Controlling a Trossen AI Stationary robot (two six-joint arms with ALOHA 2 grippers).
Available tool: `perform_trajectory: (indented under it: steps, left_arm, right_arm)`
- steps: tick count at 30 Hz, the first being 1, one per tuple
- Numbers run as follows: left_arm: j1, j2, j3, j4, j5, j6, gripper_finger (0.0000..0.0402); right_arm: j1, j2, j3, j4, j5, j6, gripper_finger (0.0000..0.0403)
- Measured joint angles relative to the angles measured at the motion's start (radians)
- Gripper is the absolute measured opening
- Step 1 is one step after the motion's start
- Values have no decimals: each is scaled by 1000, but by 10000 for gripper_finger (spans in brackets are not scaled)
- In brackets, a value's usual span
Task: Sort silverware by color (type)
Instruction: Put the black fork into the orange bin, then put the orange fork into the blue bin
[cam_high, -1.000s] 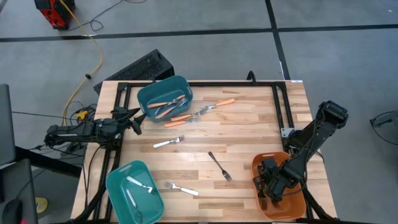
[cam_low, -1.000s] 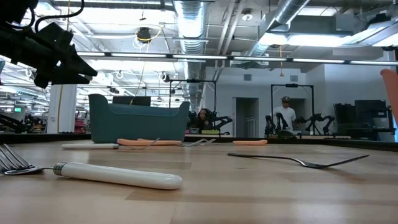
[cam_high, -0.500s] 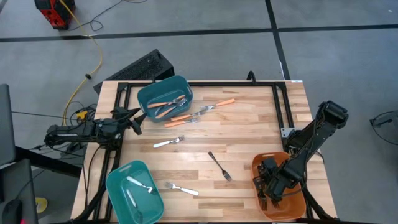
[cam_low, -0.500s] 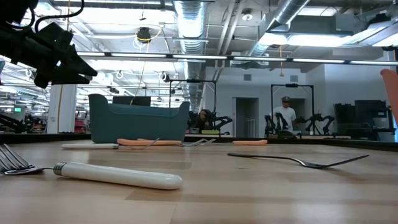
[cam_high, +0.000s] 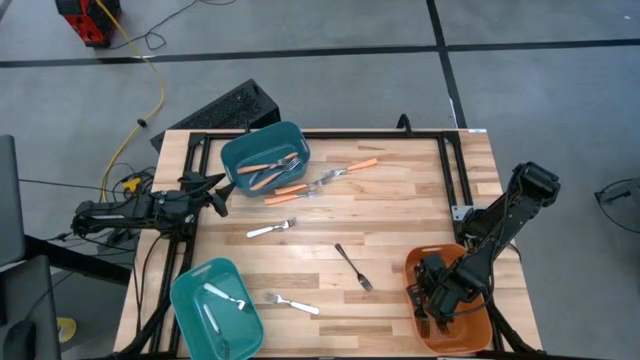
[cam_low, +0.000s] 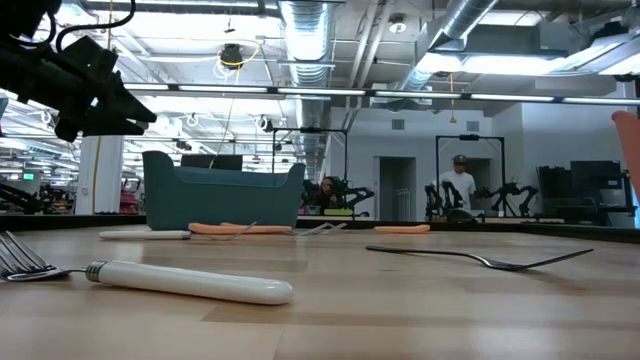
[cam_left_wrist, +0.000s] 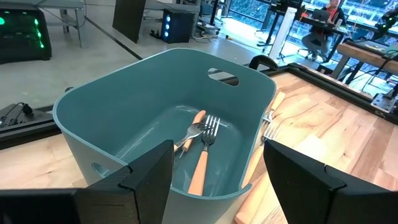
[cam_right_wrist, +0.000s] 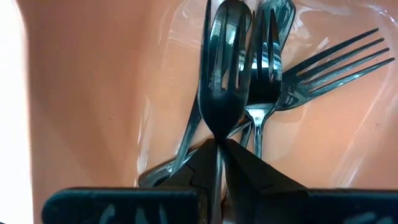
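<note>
Nearest the front edge of the counter (cam_high: 400, 205), a white-handled fork (cam_high: 292, 303) lies on the wood beside a teal bin (cam_high: 214, 308) at the front left corner, which holds another white fork (cam_high: 226, 298). At the front right, the right gripper (cam_high: 432, 318) reaches down into the orange bin (cam_high: 478, 330); in the right wrist view its fingers (cam_right_wrist: 249, 165) are pinched on the thin handle of a black fork (cam_right_wrist: 219, 81) that hangs above other black forks (cam_right_wrist: 273, 74) lying on the bin floor. A lone black fork (cam_high: 352, 266) lies on the bare wood near mid-counter, and a second white fork (cam_high: 271, 229) lies farther back. Beyond these, orange-handled forks (cam_high: 350, 168) lie loose just beside the far teal bin (cam_high: 262, 156), which holds further orange-handled forks (cam_left_wrist: 200, 155). The left gripper (cam_high: 212, 194) waits at the left edge of the counter facing this bin, its fingers (cam_left_wrist: 149, 180) spread apart and empty.
</note>
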Motion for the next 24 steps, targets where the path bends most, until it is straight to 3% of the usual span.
perform_trajectory:
  steps: [24]
  left_arm:
    - [0,0,0,0,5,1,235]
  right_arm:
    - [0,0,0,28,0,-22,57]
